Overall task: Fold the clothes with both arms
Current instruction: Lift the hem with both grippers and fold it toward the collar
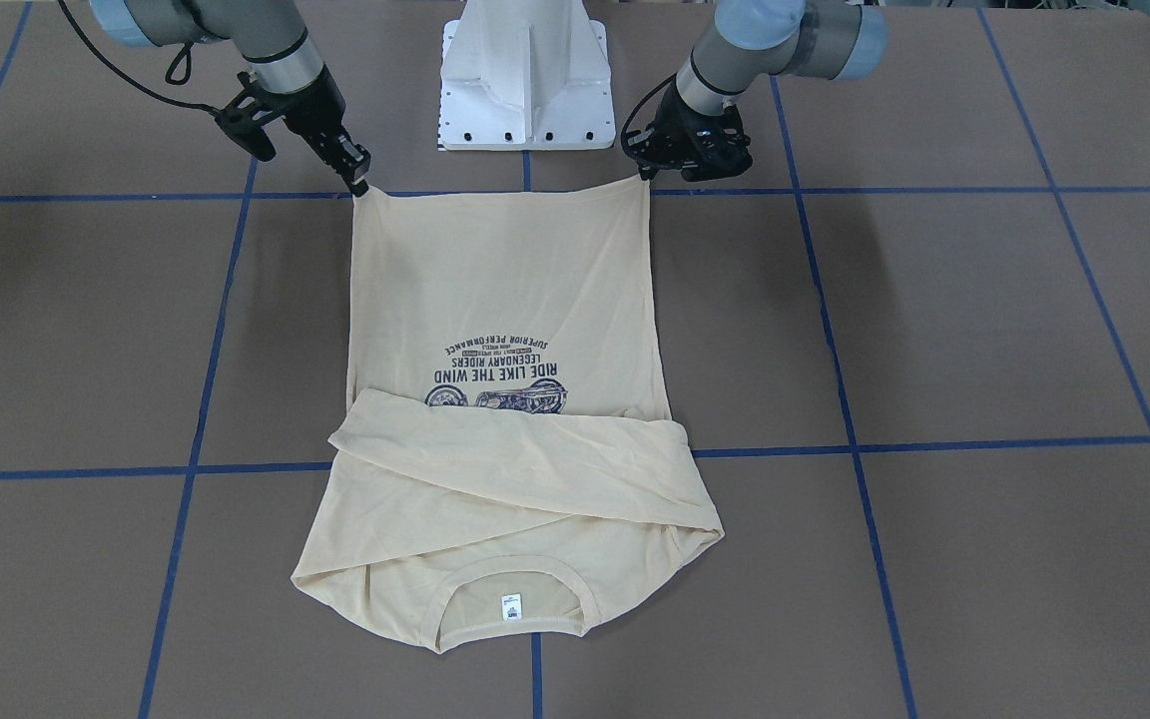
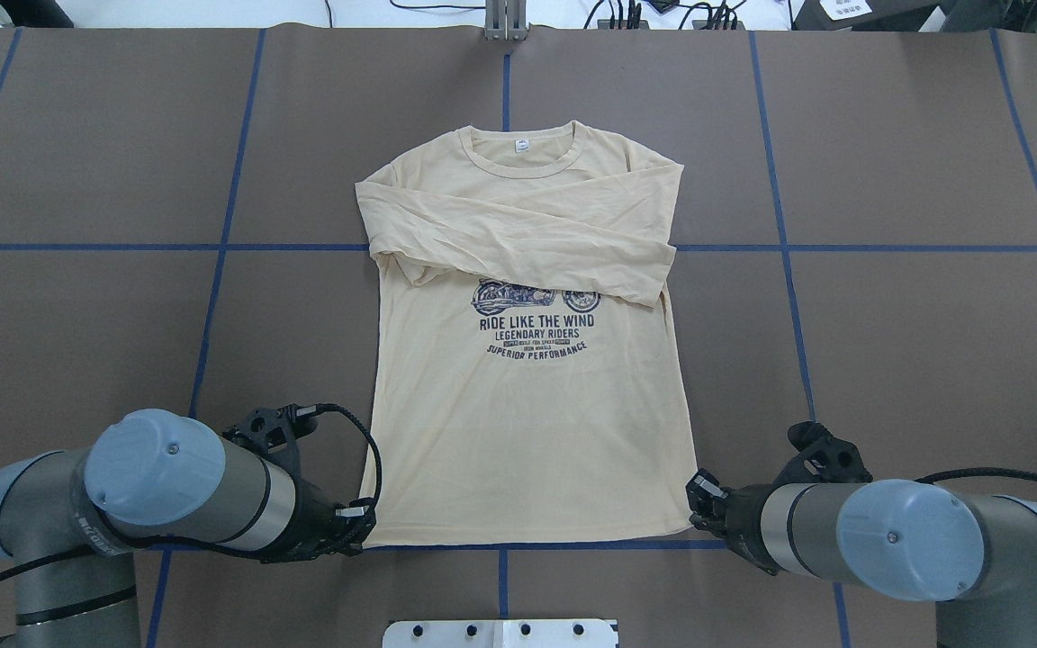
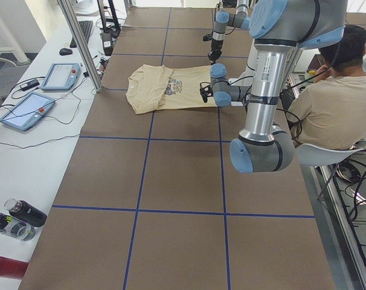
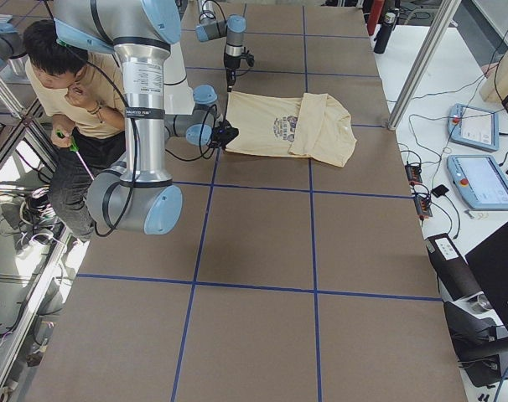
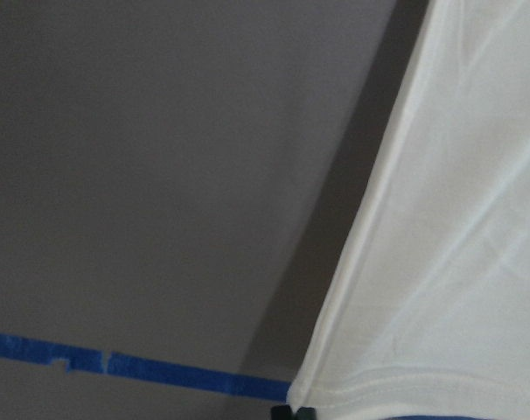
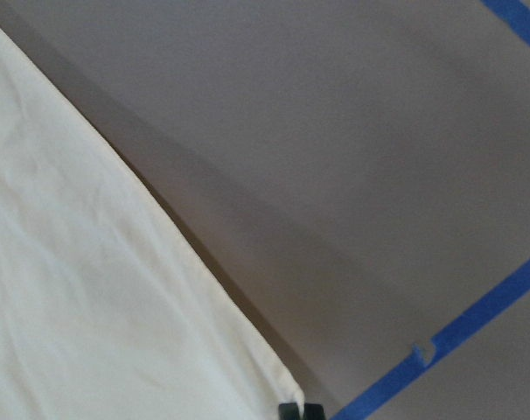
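Observation:
A pale cream-yellow long-sleeved T-shirt [image 2: 527, 396] lies print-up on the brown table, collar and white neck label [image 2: 523, 144] at the far side. Both sleeves are folded across the chest, partly hiding the navy motorcycle print [image 2: 536, 326]. My left gripper [image 2: 364, 524] is shut on the hem corner nearest the robot on its left; in the left wrist view the fingertips [image 5: 293, 411] pinch that corner. My right gripper [image 2: 697, 504] is shut on the opposite hem corner, and its fingertips [image 6: 300, 409] meet at the cloth's tip. Shadows under both edges show the corners raised slightly.
The white pedestal base [image 1: 527, 80] stands just behind the hem. Blue tape lines [image 2: 212, 247] cross the table. A seated person [image 3: 334, 103] is beside the robot. Tablets [image 3: 26, 109], bottles [image 3: 20, 217] and a metal post [image 3: 80, 42] line the far side.

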Controlling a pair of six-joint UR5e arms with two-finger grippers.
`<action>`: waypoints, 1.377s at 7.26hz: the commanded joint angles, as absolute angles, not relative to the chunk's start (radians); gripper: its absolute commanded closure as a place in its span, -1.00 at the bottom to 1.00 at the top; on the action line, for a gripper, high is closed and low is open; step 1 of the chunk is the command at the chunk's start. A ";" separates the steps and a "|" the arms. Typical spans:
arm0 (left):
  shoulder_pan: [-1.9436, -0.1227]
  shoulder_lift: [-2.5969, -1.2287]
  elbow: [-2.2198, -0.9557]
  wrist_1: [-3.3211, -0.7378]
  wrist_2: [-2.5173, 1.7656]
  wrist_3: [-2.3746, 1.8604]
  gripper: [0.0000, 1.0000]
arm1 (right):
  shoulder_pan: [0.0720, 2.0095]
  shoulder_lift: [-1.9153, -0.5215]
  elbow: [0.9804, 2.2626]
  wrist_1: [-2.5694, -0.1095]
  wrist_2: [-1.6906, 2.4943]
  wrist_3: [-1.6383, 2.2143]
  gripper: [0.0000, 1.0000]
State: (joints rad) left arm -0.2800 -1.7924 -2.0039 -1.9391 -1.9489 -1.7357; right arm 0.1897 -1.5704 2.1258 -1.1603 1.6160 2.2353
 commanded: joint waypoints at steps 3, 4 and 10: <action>-0.253 -1.779 -2.184 -1.858 -1.959 -1.928 1.00 | 0.195 -1.681 2.302 -1.161 1.716 2.237 1.00; -0.262 -1.778 -2.183 -1.859 -1.962 -1.907 1.00 | 0.222 -1.677 2.316 -1.161 1.741 2.237 1.00; -0.520 -1.824 -2.107 -1.881 -1.957 -1.696 1.00 | 0.654 -1.369 2.091 -1.387 2.028 1.989 1.00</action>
State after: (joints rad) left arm -0.4739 -1.8123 -2.1477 -1.8690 -1.9618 -1.7749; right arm 0.5708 -1.4736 2.1200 -1.2504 1.9885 2.0902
